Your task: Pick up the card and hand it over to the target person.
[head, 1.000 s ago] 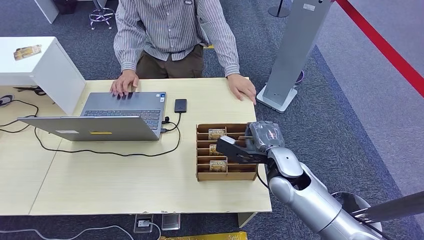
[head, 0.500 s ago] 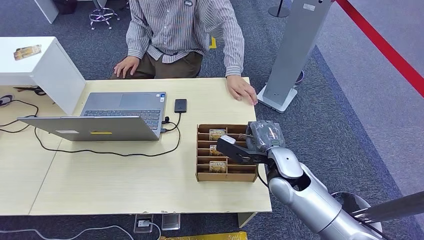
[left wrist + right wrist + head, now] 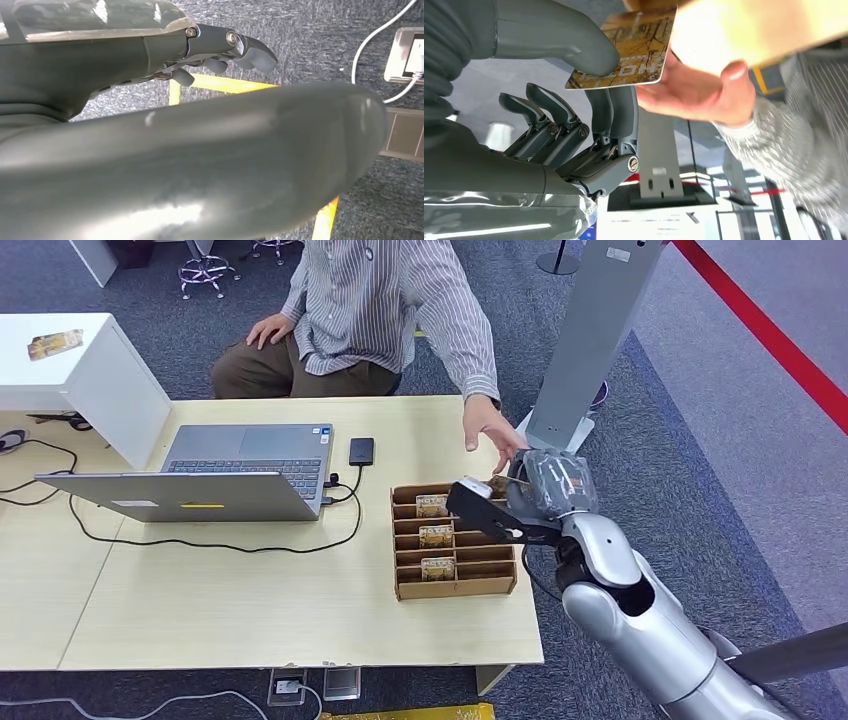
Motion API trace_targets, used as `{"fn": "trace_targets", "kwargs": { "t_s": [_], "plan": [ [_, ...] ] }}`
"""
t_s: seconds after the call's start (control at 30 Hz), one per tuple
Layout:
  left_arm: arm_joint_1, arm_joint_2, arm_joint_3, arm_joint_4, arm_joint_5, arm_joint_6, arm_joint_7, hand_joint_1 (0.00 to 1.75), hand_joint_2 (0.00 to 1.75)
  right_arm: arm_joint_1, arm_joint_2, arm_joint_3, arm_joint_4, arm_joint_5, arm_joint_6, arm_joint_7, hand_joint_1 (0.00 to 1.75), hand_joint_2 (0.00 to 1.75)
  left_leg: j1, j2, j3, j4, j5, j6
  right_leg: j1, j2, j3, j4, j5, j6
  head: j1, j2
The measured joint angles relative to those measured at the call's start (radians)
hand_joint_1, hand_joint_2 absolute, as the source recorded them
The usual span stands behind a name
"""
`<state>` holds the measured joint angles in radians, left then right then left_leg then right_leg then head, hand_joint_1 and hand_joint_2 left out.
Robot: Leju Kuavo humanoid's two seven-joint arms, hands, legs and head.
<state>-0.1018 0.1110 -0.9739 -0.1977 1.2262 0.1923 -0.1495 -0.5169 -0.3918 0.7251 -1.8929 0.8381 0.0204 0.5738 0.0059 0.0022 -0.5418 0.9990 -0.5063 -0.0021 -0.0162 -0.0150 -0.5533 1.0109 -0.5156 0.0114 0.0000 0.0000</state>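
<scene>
Brown patterned card (image 3: 631, 50) pinched in right hand (image 3: 589, 95), beside person's hand (image 3: 694, 90); left hand (image 3: 220, 45) curled, holding nothing.

The head view is bright and even, lit from above, with only soft short shadows under the laptop (image 3: 195, 480) and beside the cardboard organizer (image 3: 455, 545) near the right edge of the table (image 3: 250, 610). Details there are sharp; straight lines bend a little toward the picture edges. The plastic cover on the right hand (image 3: 530, 502) gives small glare. In the right wrist view the card (image 3: 626, 50) is clear, but the person's hand (image 3: 696, 92) and the sleeve (image 3: 804, 145) are blurred, and the pale surface close by is overexposed. The left wrist view is evenly lit; the left fingers are fairly sharp, but the grey shape in front is blurred, with bright glare
</scene>
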Motion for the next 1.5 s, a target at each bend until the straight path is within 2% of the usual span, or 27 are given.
{"fn": "trace_targets", "kwargs": {
  "t_s": [0.1,0.2,0.37,0.5,0.67,0.87,1.0,1.13,1.33,1.5],
  "plan": [
    [0.0,0.0,-0.002,0.0,0.0,-0.002,-0.002,0.0,0.0,-0.009,0.03,0.009,0.029,-0.012,0.01,-0.02,1.75,1.75,0.0,0.0,0.001,-0.001,0.0,0.0,0.0,0.001,0.0,0.0,0.0,0.0,0.0,0.0],
    [0.0,0.001,-0.006,0.001,-0.003,-0.007,-0.007,0.0,0.0,-0.017,0.073,0.025,0.122,-0.022,-0.009,-0.082,1.75,1.75,0.0,0.002,0.002,-0.001,0.001,0.0,0.0,0.002,0.001,-0.001,0.001,0.0,0.0,0.0],
    [-0.001,-0.003,-0.017,0.001,-0.011,-0.015,-0.016,0.0,0.0,0.0,0.131,0.018,0.289,0.002,-0.194,-0.247,1.75,1.75,0.001,0.003,0.004,-0.003,0.001,0.0,0.001,0.003,0.003,-0.004,0.003,0.0,0.0,0.0],
    [-0.001,-0.004,-0.024,0.001,-0.016,-0.02,-0.022,0.0,0.0,0.025,0.151,0.004,0.374,-0.016,-0.302,-0.349,1.75,1.75,0.001,0.003,0.005,-0.004,0.001,0.0,0.001,0.002,0.005,-0.005,0.002,0.0,0.0,0.0],
    [-0.001,-0.003,-0.027,0.001,-0.017,-0.019,-0.024,0.0,0.0,0.04,0.151,0.007,0.414,0.013,-0.386,-0.39,1.75,1.75,0.001,0.002,0.004,-0.004,0.001,0.0,0.001,0.002,0.004,-0.004,0.002,0.0,0.0,0.0],
    [-0.001,-0.001,-0.029,-0.001,-0.015,-0.039,-0.011,0.0,0.0,0.042,0.152,0.016,0.426,0.015,-0.397,-0.392,1.75,1.75,0.001,0.002,0.004,-0.004,0.001,0.0,0.001,0.002,0.004,-0.004,0.002,0.0,0.0,0.0],
    [-0.001,-0.001,-0.04,-0.001,-0.024,-0.059,-0.006,0.0,1.75,0.044,0.145,0.019,0.419,0.006,-0.402,-0.387,0.0,1.75,0.001,0.002,0.004,-0.004,0.001,0.0,0.001,0.002,0.004,-0.004,0.002,0.0,0.0,0.0],
    [-0.002,0.0,-0.035,0.001,-0.017,-0.037,0.006,0.0,0.0,0.075,0.136,-0.004,0.383,-0.038,-0.439,-0.386,0.0,1.75,0.001,0.001,0.004,-0.003,0.001,0.0,0.001,0.001,0.004,-0.004,0.002,0.0,0.0,0.0],
    [-0.001,0.004,-0.025,0.0,-0.007,-0.017,0.014,0.0,0.0,0.146,0.151,-0.056,0.357,-0.253,-0.511,-0.468,0.0,1.75,0.001,0.0,0.003,-0.003,0.001,0.0,0.001,0.0,0.004,-0.004,0.001,0.0,0.0,0.0],
    [-0.001,0.003,-0.016,0.001,0.004,-0.009,0.021,0.0,0.0,0.231,0.164,-0.117,0.339,-0.542,-0.469,-0.563,0.0,1.75,0.001,0.0,0.003,-0.003,0.001,0.0,0.001,0.0,0.004,-0.004,0.001,0.0,0.0,0.0]
  ]
}}
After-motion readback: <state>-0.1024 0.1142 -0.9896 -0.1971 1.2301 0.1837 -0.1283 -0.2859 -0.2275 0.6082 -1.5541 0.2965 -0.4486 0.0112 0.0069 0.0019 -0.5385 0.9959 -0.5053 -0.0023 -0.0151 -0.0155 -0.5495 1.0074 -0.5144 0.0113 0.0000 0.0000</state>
